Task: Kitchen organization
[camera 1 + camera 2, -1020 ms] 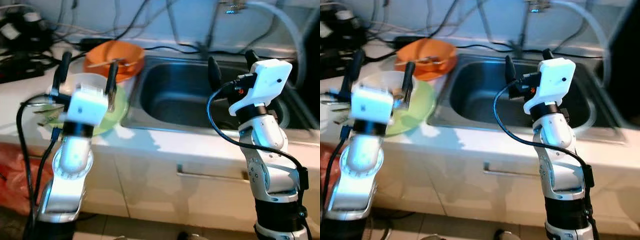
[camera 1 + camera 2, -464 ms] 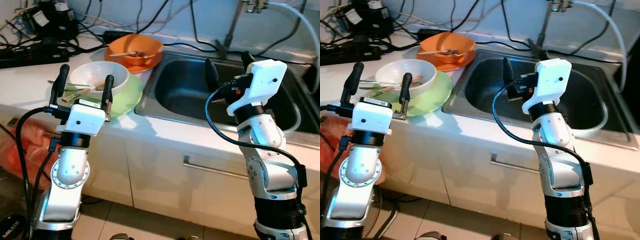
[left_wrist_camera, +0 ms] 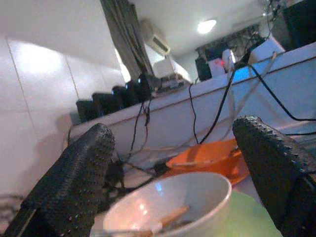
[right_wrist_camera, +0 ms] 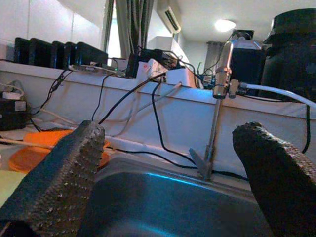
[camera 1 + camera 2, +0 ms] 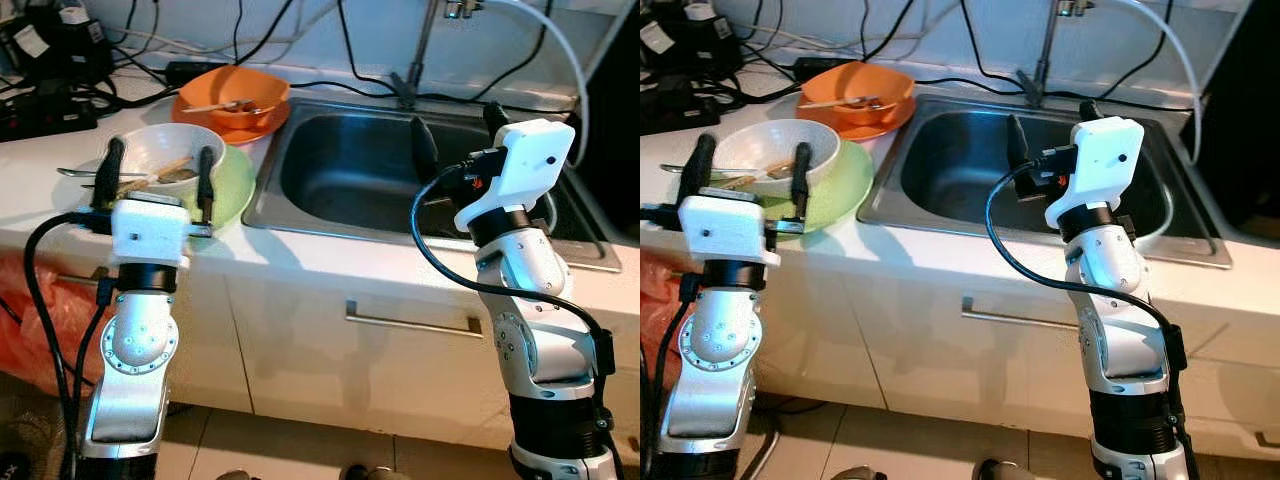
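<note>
A white bowl (image 5: 165,150) holding chopsticks and a spoon sits on a green plate (image 5: 232,185) on the white counter, left of the steel sink (image 5: 340,180). Behind it, an orange bowl (image 5: 232,90) with utensils rests on an orange plate. My left gripper (image 5: 157,172) is open, raised at the counter's front edge just before the white bowl (image 3: 168,207), with nothing between its fingers. My right gripper (image 5: 458,135) is open and empty above the sink's front right part, pointing toward the faucet (image 4: 219,98).
Power strips and black cables (image 5: 60,90) crowd the back left of the counter. A white hose (image 5: 545,40) arcs from the faucet (image 5: 420,50) over the sink's right side. Below the counter is a cabinet drawer with a handle (image 5: 410,322). An orange bag (image 5: 40,310) lies low at the left.
The whole view has shifted and sharpened, so the camera moved. Both grippers keep their open stance; the left one stays in front of the white bowl.
</note>
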Tool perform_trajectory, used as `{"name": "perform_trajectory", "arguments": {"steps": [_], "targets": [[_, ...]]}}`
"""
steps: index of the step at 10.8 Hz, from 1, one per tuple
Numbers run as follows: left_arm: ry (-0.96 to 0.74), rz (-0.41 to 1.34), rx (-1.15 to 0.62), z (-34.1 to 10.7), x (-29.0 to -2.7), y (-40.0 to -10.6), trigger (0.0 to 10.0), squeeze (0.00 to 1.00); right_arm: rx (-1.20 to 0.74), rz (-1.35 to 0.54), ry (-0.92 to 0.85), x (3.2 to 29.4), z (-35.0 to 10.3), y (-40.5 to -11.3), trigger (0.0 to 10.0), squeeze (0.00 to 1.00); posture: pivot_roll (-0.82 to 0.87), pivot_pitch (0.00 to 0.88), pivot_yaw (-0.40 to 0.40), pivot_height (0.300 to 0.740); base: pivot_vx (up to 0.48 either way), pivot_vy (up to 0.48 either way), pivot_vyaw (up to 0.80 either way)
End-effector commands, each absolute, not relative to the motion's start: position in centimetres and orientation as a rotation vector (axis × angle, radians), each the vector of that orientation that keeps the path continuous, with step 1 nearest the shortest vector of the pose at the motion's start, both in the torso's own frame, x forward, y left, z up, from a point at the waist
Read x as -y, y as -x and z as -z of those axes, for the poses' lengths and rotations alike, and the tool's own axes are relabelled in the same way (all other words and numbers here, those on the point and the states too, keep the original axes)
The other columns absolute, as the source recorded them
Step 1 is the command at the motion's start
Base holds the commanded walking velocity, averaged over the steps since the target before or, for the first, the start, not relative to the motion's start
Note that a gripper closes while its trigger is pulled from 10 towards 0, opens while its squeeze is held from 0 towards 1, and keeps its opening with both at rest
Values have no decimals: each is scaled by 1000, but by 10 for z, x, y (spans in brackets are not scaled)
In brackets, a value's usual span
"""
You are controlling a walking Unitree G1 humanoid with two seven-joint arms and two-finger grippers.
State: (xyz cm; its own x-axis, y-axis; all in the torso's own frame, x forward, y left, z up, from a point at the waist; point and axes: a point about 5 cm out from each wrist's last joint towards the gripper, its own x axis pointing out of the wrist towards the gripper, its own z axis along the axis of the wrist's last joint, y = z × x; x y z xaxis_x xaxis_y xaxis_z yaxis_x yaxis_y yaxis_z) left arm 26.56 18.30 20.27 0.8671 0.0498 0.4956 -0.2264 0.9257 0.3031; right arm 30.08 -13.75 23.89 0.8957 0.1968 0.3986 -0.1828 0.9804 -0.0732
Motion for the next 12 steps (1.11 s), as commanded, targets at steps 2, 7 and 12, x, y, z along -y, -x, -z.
{"name": "perform_trajectory", "arguments": {"steps": [2, 7, 12], "targets": [[-373, -192, 494, -205, -186, -269, 10000, 0, 420, -188, 38, 141, -239, -299, 10000, 0, 39, 52, -31, 740, 0, 0, 0], [-286, -221, 457, -212, -189, -276, 10000, 0, 414, -182, 40, 142, -237, -297, 10000, 0, 36, 56, -28, 740, 0, 0, 0], [-284, -256, 444, -209, -192, -271, 10000, 0, 399, -191, 45, 143, -234, -296, 10000, 0, 38, 62, -41, 740, 0, 0, 0]]}}
